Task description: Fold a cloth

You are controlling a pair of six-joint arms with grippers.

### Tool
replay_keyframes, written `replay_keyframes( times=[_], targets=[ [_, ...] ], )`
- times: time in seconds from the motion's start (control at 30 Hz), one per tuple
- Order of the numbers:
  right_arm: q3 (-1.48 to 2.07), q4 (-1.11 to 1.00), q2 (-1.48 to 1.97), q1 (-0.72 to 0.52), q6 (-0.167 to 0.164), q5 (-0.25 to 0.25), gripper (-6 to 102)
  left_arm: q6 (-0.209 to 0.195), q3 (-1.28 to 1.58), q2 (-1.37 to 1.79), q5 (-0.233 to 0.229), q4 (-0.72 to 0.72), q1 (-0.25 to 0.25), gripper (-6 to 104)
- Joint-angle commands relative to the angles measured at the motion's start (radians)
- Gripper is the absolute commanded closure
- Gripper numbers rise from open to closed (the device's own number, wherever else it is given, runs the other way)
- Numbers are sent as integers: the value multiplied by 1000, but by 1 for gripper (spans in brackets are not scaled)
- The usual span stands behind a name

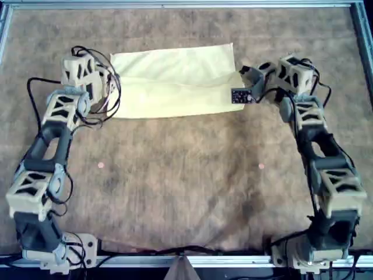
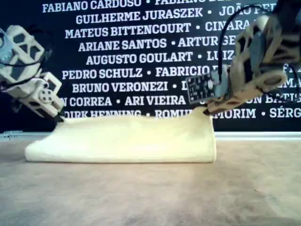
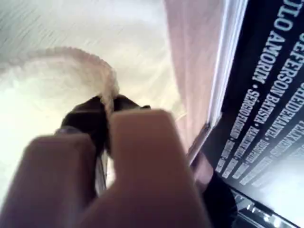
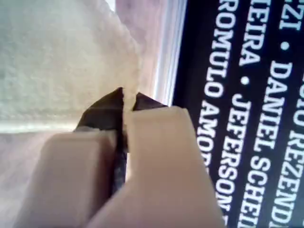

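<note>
The pale-yellow cloth point(image 1: 175, 81) lies at the far middle of the table, doubled over, with a rounded fold along its near side in the exterior view point(image 2: 122, 141). My first gripper point(image 1: 109, 80) is at the cloth's left end in the overhead view and is shut on its hemmed edge point(image 3: 110, 102). It shows at the exterior view's left point(image 2: 60, 117). My second gripper point(image 1: 240, 74) is at the cloth's right end and is shut on a corner of it point(image 4: 127, 97). In the exterior view point(image 2: 205, 111) it holds that corner slightly raised.
The brown mottled mat point(image 1: 186, 175) covers the table inside a metal frame point(image 1: 186, 4). A dark banner with white names point(image 2: 141, 47) stands just behind the cloth. Loose black cables point(image 1: 111, 96) hang by the first arm's wrist. A small circuit board point(image 1: 239, 95) sits on the second arm.
</note>
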Motion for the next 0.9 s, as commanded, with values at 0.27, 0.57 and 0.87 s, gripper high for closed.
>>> replay_keyframes(
  times=[0.27,0.57,0.87],
  targets=[
    [-445,-52,-219,5,9,-6,96,9,-304,-123,-6,-31,61,99],
    [-558,-54,-325,6,9,-6,96,9,-322,-149,-6,-31,61,99],
    [-675,-54,-408,9,5,-5,96,9,-322,-150,-6,-32,58,99]
  ],
)
